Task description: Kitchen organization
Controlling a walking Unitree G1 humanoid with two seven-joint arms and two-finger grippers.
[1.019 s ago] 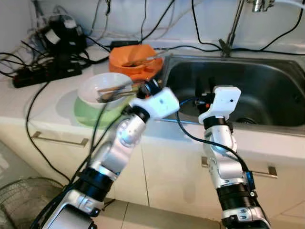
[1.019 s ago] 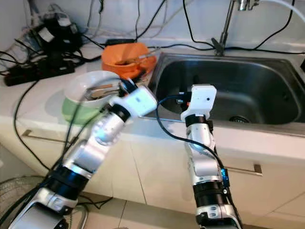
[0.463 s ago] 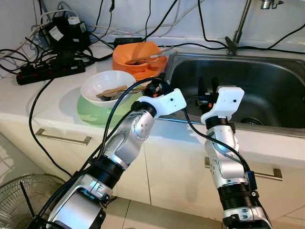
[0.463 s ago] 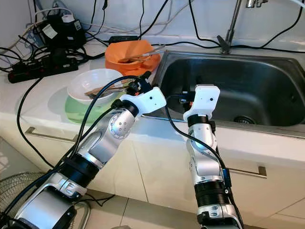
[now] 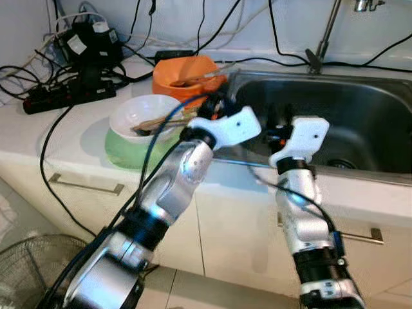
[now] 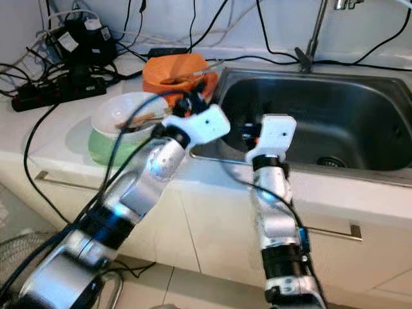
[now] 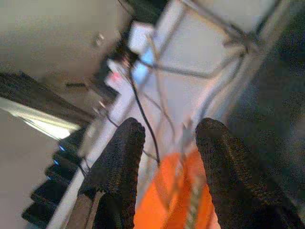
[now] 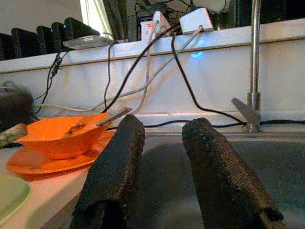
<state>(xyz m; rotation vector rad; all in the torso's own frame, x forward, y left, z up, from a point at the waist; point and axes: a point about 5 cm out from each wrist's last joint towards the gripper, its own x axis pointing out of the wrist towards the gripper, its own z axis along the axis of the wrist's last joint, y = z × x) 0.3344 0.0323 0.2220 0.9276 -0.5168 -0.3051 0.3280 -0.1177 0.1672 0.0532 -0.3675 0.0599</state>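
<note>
An orange bowl (image 5: pixel 183 72) sits on an orange plate at the back of the counter, with chopsticks (image 5: pixel 207 76) lying across it. Closer to me, a white bowl (image 5: pixel 143 116) holding chopsticks rests on a green plate (image 5: pixel 122 149). My left gripper (image 5: pixel 215 104) hovers between the white bowl and the sink's left rim, pointing at the orange bowl (image 7: pixel 164 205); it is open (image 7: pixel 167 138) and holds nothing. My right gripper (image 5: pixel 277 121) is raised over the front rim of the steel sink (image 5: pixel 360 109), open (image 8: pixel 164 129) and empty.
A faucet (image 5: pixel 323 35) rises behind the sink. A black power strip (image 5: pixel 61 100), a charger and tangled cables crowd the back left of the counter, and cables cross the back wall. A wire fan (image 5: pixel 26 270) stands on the floor at the lower left. Cabinet handles (image 5: pixel 84 187) run below the counter.
My left arm has lifted and reached farther forward, towards the orange bowl and the sink's left rim. The right arm has hardly moved.
</note>
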